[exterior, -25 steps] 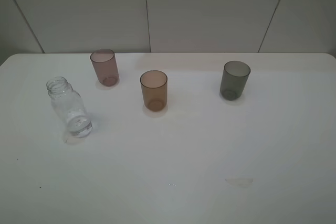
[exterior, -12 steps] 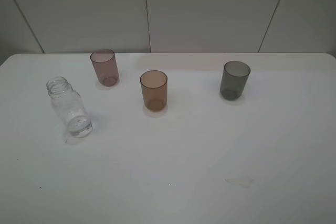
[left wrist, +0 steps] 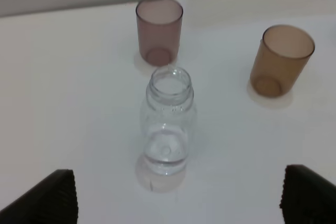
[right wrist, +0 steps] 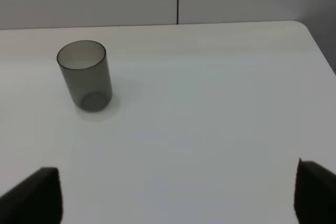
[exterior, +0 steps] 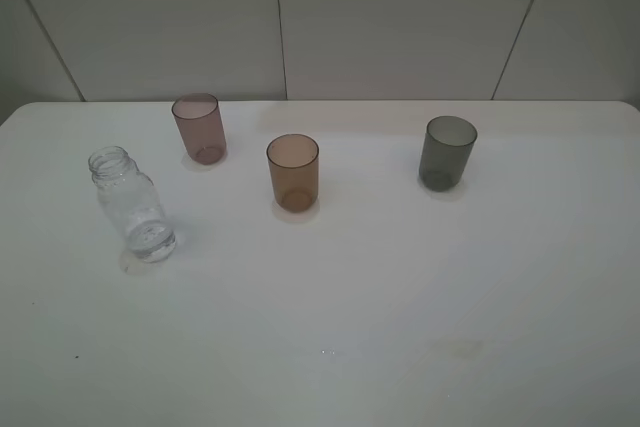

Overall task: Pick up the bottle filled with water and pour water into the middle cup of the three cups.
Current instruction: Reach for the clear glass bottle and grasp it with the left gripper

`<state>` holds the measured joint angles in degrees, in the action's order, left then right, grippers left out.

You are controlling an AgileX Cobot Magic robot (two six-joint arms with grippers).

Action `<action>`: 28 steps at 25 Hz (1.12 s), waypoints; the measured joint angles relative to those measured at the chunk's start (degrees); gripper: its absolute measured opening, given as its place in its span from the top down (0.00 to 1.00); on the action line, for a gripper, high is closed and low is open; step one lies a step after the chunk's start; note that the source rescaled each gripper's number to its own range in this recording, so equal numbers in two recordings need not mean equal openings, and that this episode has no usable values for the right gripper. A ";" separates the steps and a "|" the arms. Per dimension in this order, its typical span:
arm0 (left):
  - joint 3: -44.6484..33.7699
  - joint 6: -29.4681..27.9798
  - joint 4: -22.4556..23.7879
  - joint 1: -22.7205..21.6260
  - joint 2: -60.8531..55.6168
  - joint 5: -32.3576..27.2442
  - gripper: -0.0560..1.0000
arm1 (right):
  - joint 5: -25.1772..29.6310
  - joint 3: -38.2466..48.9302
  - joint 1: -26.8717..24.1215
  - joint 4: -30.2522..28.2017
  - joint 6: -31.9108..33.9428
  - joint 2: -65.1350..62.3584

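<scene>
Clear bottle [exterior: 133, 205] stood upright on the bench [exterior: 400, 277], left of and well apart from the amber cup [exterior: 293, 172], unmoved over the last second; left jaws gaped wide short of it, right jaws wide and empty too, so I judged the pickup not begun.

Left gripper [left wrist: 178, 198] fingers [left wrist: 50, 199] — matte black, blunt, blocky; right gripper [right wrist: 176, 195] fingers [right wrist: 35, 195] — likewise black, squared tips
</scene>
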<state>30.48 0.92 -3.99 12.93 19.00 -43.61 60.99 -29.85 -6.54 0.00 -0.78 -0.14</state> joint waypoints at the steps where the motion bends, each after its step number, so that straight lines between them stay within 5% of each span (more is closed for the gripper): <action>1: 0.00 0.00 0.00 0.00 2.83 0.89 0.02 | 0.00 0.00 0.00 0.00 0.00 0.00; 13: -3.43 -0.17 -0.33 0.11 29.20 17.09 0.02 | 0.00 0.00 0.00 0.00 0.00 0.00; 21: -18.07 0.19 -0.03 0.11 30.08 43.61 0.02 | 0.00 0.00 0.00 0.00 0.00 0.00; 28: -23.12 -0.06 1.96 0.11 34.17 56.99 0.02 | 0.00 0.00 0.00 0.00 0.00 0.00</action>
<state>7.36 0.86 -2.03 13.04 53.17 13.38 60.99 -29.85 -6.54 0.00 -0.78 -0.14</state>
